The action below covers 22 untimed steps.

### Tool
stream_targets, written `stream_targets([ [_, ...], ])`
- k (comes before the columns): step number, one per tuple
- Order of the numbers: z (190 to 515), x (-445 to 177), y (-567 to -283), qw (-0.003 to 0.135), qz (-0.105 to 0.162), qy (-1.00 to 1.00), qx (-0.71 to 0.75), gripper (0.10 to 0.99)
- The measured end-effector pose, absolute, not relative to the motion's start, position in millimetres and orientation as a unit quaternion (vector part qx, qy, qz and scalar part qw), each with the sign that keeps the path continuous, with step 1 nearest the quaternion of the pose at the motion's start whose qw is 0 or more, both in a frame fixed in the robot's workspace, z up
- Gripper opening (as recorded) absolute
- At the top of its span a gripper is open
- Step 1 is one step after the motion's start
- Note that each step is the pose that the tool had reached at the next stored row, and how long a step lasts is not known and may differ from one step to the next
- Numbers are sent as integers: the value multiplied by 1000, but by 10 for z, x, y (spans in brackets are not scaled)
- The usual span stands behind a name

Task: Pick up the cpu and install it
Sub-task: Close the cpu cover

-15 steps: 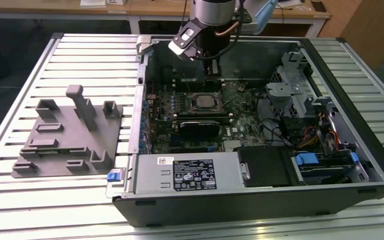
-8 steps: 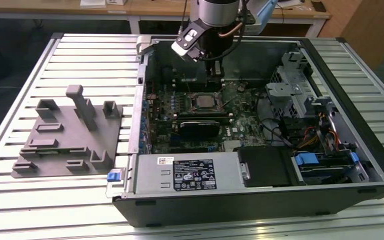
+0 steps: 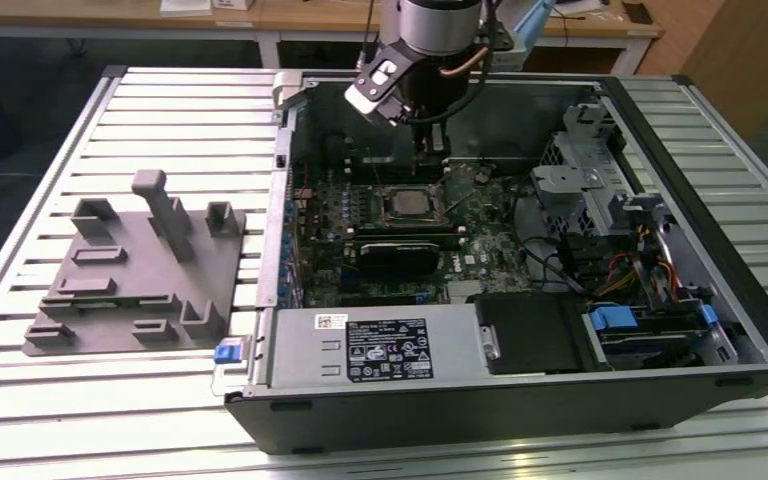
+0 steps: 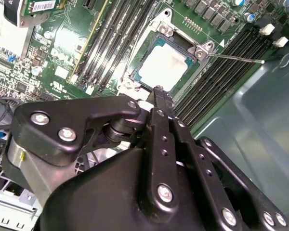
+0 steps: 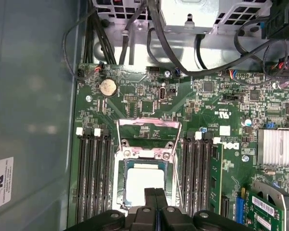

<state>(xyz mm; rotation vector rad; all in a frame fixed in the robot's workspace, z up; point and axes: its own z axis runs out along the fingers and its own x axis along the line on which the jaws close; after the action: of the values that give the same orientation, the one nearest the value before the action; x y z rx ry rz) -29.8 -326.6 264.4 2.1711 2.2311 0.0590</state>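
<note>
Jaws: closed tip to tip, nothing held.
Cpu [image 5: 144, 180]: seated flat in socket [image 5: 118, 168], directly under jaw tips in first wrist view; contact unclear. Silvery top exposed.
Load plate [image 5: 147, 126]: swung open, beyond cpu from jaws.
RAM slots [image 5: 94, 178]: either side of jaws.
Grey tray [image 3: 131, 270]: on desk [image 3: 37, 130], well apart from jaws, outside PC case [image 3: 491, 420].

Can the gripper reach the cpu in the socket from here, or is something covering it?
Probably yes. The gripper hangs close over the cpu, whose silvery top lies bare; the hinged frame stands swung open, and nothing covers the chip. The gripper is shut, though.
</note>
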Motion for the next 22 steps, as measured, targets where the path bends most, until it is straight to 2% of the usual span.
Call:
stream_targets([
  [22, 2748, -201, -3265, 14, 19, 716, 697, 106],
])
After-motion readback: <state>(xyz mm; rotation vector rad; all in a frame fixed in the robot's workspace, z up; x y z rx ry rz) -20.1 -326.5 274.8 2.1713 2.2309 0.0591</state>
